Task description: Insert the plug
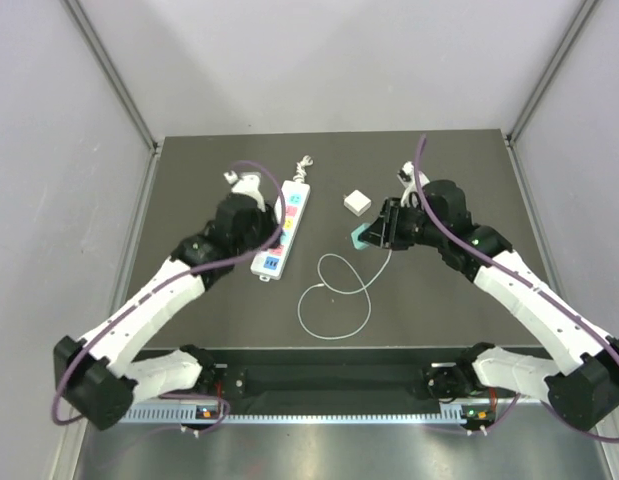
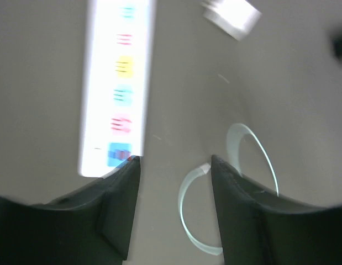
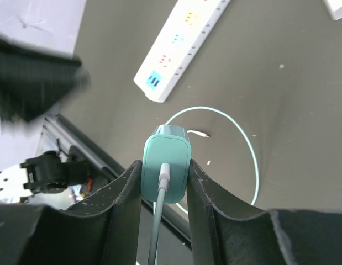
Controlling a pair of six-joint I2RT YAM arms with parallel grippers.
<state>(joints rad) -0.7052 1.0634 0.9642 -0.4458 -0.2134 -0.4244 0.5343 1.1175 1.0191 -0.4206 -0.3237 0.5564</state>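
Note:
My right gripper [image 3: 165, 165] is shut on the teal-green plug [image 3: 166, 165], which it holds above the table; the plug also shows in the top view [image 1: 361, 238]. Its thin white cable [image 1: 334, 297] hangs down and loops on the dark table. The long white power strip [image 1: 284, 228] with coloured sockets lies left of centre and shows in the right wrist view [image 3: 179, 47] and the left wrist view [image 2: 118, 83]. My left gripper [image 2: 173, 165] is open and empty, hovering high above the strip's near end, its left finger [image 2: 118, 204] over the end corner.
A small white square block [image 1: 357, 203] lies on the table between the strip and my right gripper, also in the left wrist view [image 2: 231, 16]. The strip's own cord end [image 1: 305, 162] lies at the back. Grey walls enclose the table on three sides.

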